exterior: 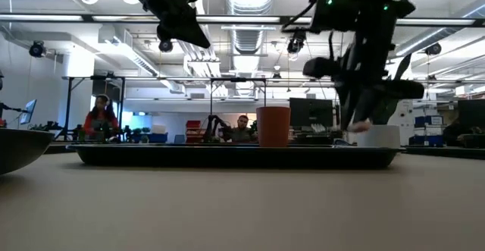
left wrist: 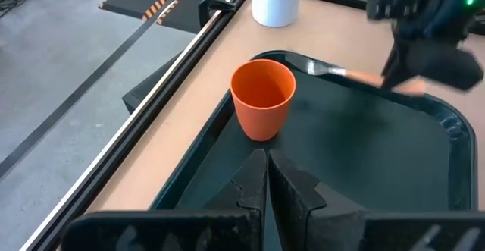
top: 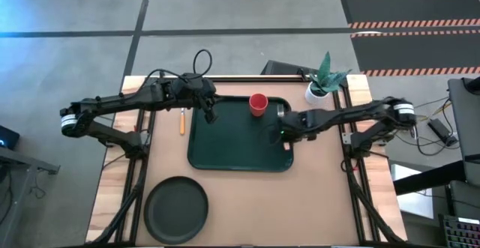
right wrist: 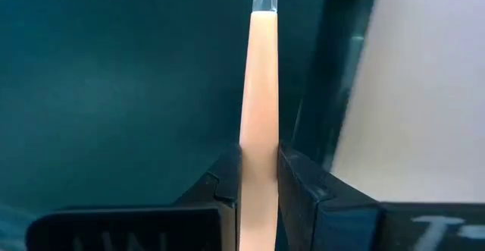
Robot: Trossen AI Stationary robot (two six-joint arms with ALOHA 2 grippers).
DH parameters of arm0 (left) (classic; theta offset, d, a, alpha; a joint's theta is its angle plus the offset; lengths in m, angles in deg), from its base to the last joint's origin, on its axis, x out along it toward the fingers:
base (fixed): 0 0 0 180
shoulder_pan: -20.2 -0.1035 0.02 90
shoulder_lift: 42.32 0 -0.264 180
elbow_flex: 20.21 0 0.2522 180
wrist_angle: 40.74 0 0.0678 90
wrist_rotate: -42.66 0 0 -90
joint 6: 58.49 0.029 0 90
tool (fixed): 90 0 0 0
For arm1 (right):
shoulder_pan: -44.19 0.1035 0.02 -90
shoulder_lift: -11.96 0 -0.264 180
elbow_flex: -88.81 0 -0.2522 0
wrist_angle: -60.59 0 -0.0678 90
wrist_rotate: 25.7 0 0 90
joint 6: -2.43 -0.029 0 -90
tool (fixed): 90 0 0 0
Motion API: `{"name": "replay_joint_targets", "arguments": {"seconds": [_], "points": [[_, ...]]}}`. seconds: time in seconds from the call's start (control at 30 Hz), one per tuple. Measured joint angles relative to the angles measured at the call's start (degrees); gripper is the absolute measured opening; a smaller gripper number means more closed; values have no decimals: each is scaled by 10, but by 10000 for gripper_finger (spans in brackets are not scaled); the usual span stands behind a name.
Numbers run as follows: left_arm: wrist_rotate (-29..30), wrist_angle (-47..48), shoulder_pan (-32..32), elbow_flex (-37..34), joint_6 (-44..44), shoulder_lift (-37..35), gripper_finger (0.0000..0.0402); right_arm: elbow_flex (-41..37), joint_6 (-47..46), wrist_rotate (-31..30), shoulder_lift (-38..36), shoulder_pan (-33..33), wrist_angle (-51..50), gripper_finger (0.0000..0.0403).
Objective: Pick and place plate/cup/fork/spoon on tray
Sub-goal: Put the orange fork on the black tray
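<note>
Orange handle of what is likely the fork [right wrist: 259,92] sits clamped in the right gripper [right wrist: 259,177], over the tray [top: 225,154] near its right rim. Cup [top: 258,104] stands at the tray's far edge. Left gripper [left wrist: 267,177], fingers together, hovers over the left rim. Spoon [top: 181,121] and plate [top: 176,209] lie on the table outside; a plant pot [top: 316,92] stands beyond the far right corner.

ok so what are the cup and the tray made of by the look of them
The cup looks like matte plastic: even orange-red colour, thin smooth wall, no glaze shine. The tray also looks like moulded plastic: dark green, with rounded corners, a raised rim and only a dull sheen. Neither can be confirmed by sight alone.
</note>
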Motion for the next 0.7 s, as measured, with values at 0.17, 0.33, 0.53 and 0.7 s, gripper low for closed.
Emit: {"name": "replay_joint_targets", "arguments": {"seconds": [0.17, 0.33, 0.53, 0.7], "points": [[0, 0, 0, 0, 11, 0, 0, 3, -12, 32, 72, 9, 55, 40], [0, 1, 0, 0, 12, 0, 0, 5, -19, 47, 117, 9, 93, 40], [0, 16, 0, 0, 13, 0, 0, 4, -22, 40, 106, 9, 96, 41], [0, 24, 0, 0, 13, 0, 0, 1, -11, 10, 68, 8, 95, 105]]}}
